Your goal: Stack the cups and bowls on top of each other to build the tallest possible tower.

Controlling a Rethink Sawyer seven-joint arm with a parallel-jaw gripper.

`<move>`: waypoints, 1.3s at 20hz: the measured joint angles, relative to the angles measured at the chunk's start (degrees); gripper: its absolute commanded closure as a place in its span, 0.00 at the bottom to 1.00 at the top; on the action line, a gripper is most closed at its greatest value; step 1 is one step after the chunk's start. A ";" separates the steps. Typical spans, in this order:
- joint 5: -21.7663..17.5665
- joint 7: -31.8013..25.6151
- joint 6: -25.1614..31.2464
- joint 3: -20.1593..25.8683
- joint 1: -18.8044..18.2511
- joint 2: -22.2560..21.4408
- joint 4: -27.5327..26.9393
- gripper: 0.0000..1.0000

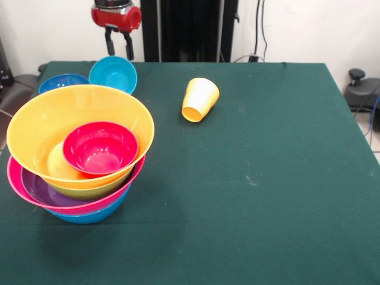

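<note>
While several bowls were already nested into the tower [77, 172], a yellow cup [200, 99] and two blue bowls [113, 73] were left unstacked; the gripper [119, 47] was held apart, empty.

Front camera across the table [249, 196], angled down, facing robot
</note>
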 measured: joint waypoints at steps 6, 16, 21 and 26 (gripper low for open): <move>-0.01 0.00 0.00 0.67 0.28 -0.06 0.01 0.00; 0.01 0.00 0.01 0.96 0.82 -0.68 0.02 0.00; 0.76 0.00 0.80 2.67 0.77 -2.17 0.03 0.00; 3.05 0.00 3.46 5.43 0.34 -4.71 0.05 0.00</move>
